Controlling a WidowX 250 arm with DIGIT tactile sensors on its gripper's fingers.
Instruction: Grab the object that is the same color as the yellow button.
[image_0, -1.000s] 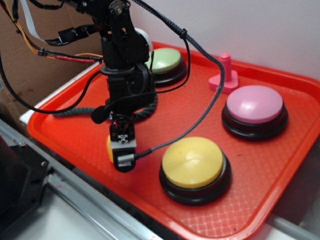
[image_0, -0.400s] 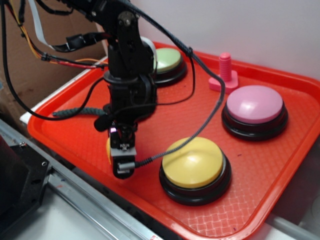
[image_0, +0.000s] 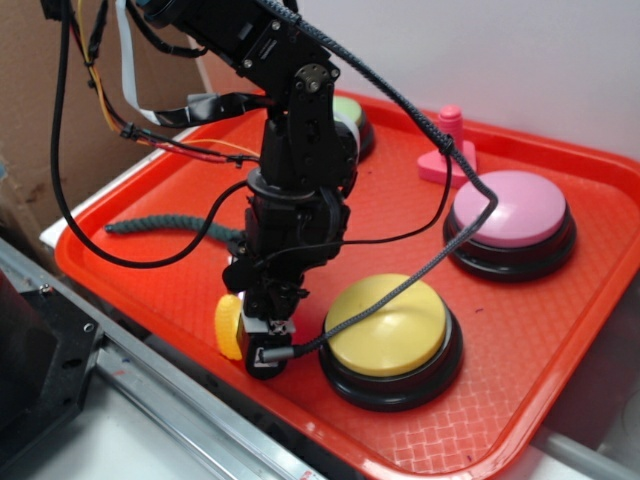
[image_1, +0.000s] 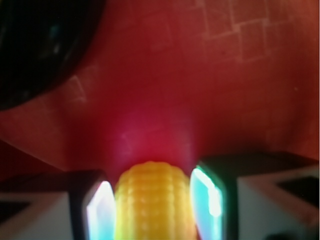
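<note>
Gripping yellow corn-textured cone (image_1: 154, 202) between jaws, gripper (image_0: 262, 340) low over red tray (image_0: 150, 270). Cone sits at tray's near-left edge, just left of yellow button (image_0: 388, 325). Pink button (image_0: 510, 210) far right.

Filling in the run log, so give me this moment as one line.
phase: grasping | gripper: fingers flank yellow corn cone, closure unclear | cone beside yellow button | on red tray
</note>
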